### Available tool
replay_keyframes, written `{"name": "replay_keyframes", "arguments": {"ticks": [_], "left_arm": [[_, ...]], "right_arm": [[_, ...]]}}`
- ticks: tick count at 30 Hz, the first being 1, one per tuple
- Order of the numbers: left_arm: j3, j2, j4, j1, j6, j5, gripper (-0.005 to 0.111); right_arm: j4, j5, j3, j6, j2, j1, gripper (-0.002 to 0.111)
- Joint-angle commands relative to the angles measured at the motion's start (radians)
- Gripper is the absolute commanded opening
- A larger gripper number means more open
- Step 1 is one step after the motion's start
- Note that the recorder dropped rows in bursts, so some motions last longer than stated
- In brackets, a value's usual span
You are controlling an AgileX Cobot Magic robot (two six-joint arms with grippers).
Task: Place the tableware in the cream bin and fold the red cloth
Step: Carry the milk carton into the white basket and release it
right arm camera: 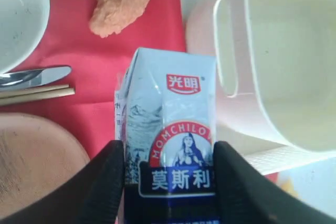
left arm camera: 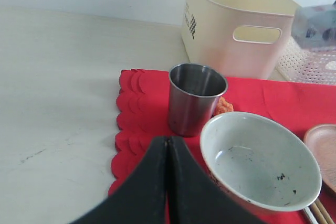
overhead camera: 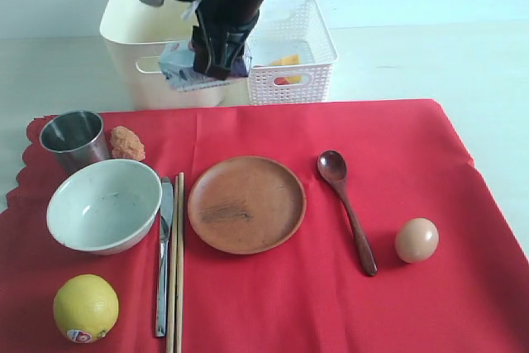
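Note:
The red cloth (overhead camera: 397, 171) covers the table. On it lie a steel cup (overhead camera: 73, 140), a pale bowl (overhead camera: 103, 204), a knife (overhead camera: 164, 254), chopsticks (overhead camera: 176, 270), a brown plate (overhead camera: 246, 203) and a dark wooden spoon (overhead camera: 347, 208). The cream bin (overhead camera: 132, 47) stands behind the cloth's far left. My right gripper (right arm camera: 168, 171) is shut on a blue-white milk carton (right arm camera: 173, 103), held in front of the bin (right arm camera: 283, 66). My left gripper (left arm camera: 168, 142) is shut and empty, held well above the table, well back from the cup (left arm camera: 195, 98) and bowl (left arm camera: 260, 161).
A white lattice basket (overhead camera: 306, 72) with yellow food stands right of the bin. On the cloth there is a fried nugget (overhead camera: 126, 143) by the cup, a lemon (overhead camera: 85, 307) at the near left and an egg (overhead camera: 416, 240) right of the spoon.

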Motion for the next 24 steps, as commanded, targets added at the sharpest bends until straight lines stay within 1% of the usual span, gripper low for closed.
{"name": "replay_keyframes", "arguments": {"ticks": [1, 5, 14, 19, 24], "left_arm": [[0.004, -0.006, -0.007, 0.001, 0.000, -0.008, 0.000], [0.004, -0.006, -0.007, 0.001, 0.000, -0.008, 0.000], [0.004, -0.006, -0.007, 0.001, -0.002, -0.008, 0.000], [0.004, -0.006, -0.007, 0.001, -0.002, -0.008, 0.000], [0.004, -0.006, -0.007, 0.001, -0.002, -0.008, 0.000]], "right_arm": [[-0.001, -0.021, -0.006, 0.078, -0.081, -0.023, 0.000], [-0.001, -0.060, -0.006, 0.147, -0.114, -0.065, 0.000], [0.006, -0.215, -0.006, 0.354, -0.106, -0.223, 0.000], [0.005, -0.309, -0.006, 0.466, -0.056, -0.293, 0.000], [0.006, -0.402, -0.006, 0.512, 0.032, -0.325, 0.000]]}}
